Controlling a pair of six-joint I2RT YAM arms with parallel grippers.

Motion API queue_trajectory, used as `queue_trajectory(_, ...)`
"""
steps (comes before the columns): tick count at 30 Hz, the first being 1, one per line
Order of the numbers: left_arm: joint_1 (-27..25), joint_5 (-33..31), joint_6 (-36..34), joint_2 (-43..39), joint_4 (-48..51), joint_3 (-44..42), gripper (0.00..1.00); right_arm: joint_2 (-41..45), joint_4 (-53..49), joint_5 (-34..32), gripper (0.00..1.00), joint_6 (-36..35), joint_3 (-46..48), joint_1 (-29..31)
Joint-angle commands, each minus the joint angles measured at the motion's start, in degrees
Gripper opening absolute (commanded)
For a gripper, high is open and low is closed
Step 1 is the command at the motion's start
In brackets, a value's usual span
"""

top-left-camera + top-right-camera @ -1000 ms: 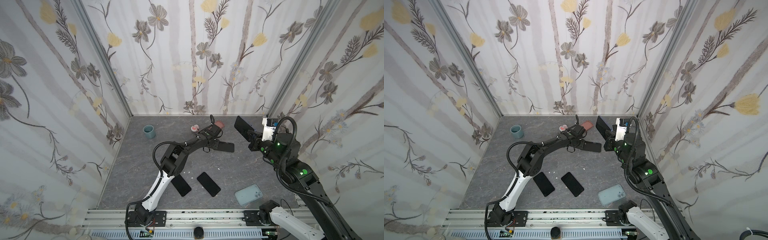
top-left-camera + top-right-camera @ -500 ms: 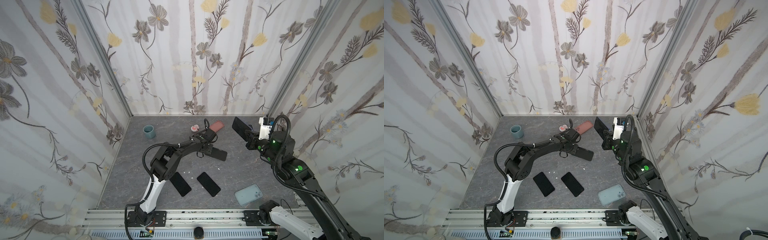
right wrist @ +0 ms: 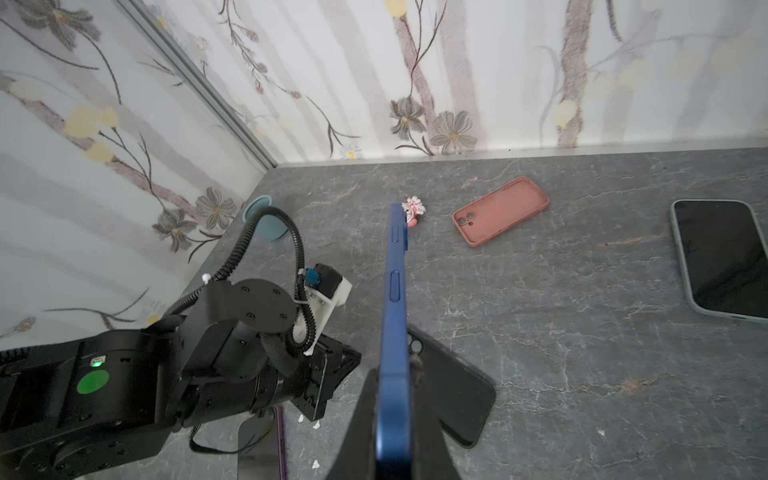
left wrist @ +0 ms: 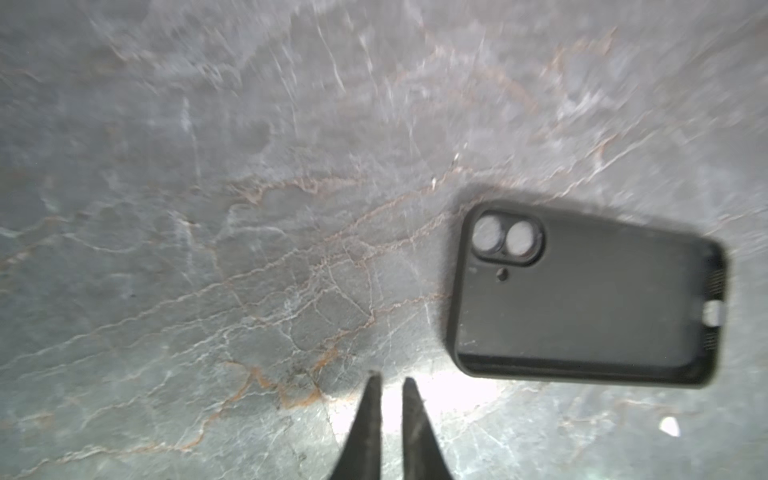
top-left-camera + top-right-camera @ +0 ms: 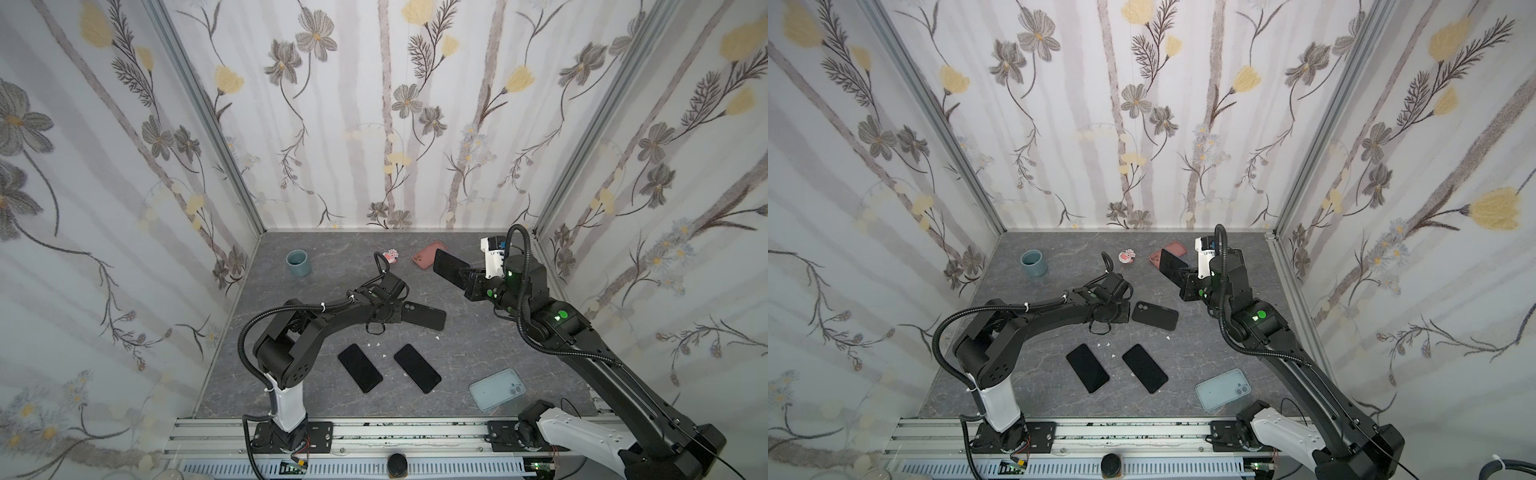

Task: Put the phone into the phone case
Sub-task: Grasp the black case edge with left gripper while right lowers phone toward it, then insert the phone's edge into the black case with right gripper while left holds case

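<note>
Right end effector clamps the phone aloft, ready for seating; left end effector, seemingly barely parted and empty, hovers just left of the case.

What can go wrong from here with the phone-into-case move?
1. The right tool pinches the blue phone at one end only, with the phone on edge. It may pivot or slip when pressed down.
2. The black case lies loose on the table. The left tool is off it and grips nothing, so the case may slide under the push.
</note>
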State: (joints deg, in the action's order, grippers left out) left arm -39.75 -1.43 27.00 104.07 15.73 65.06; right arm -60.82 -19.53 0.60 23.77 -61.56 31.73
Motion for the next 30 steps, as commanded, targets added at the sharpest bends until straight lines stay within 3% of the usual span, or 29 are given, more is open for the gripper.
queue_trajectory(1,1.07,3.11,0.7,-2.13,-6.91,-1.38,0.15,-1.25,1.87,3.11,0.0,4.84,0.32,0.36)
queue_trajectory(6,5.0,7.65,-0.13,-6.74,-15.58,-3.98,0.31,-6.68,0.09,15.16,0.0,8.6,0.57,-2.11)
queue_trajectory(13,7.78,13.14,-9.23,-10.21,-19.84,0.14,0.51,-13.01,0.17,27.72,0.0,10.81,0.92,-9.19)
queue_trajectory(19,11.83,20.16,-5.49,-8.92,-21.88,-0.98,0.56,-13.16,0.27,30.77,0.0,12.35,4.4,-12.64)
queue_trajectory(30,12.02,26.98,-1.43,-6.1,-21.7,-1.07,0.62,-12.67,2.15,32.79,0.0,14.12,10.13,-14.49)
